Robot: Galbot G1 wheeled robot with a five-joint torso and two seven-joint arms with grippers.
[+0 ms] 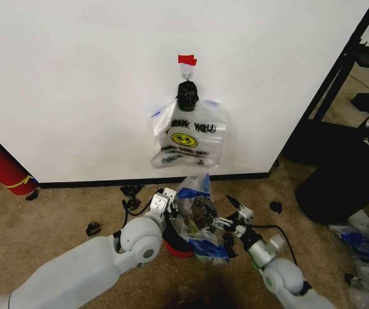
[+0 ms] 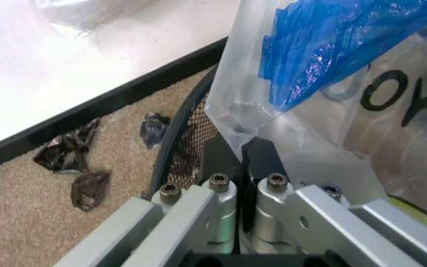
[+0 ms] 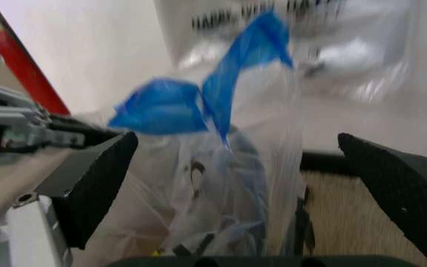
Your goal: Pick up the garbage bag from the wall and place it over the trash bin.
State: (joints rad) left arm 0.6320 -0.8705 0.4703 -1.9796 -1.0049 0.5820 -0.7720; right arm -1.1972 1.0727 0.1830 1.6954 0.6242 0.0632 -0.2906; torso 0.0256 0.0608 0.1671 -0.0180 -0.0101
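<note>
The garbage bag, clear crinkly plastic with blue patches, stands bunched in and over the trash bin, a black mesh basket with a red base just in front of the wall. My left gripper is at the bin's left rim. In the left wrist view it is shut on the bag's edge, beside the mesh. My right gripper is at the bin's right side. Seen from the right wrist, its fingers stand wide open with the bag between them.
Another bag with "THANK YOU" lettering and a smiley hangs from a hook under red tape. A red roll leans at the left. A large black bulk and a black frame stand at the right. Dark scraps lie on the carpet.
</note>
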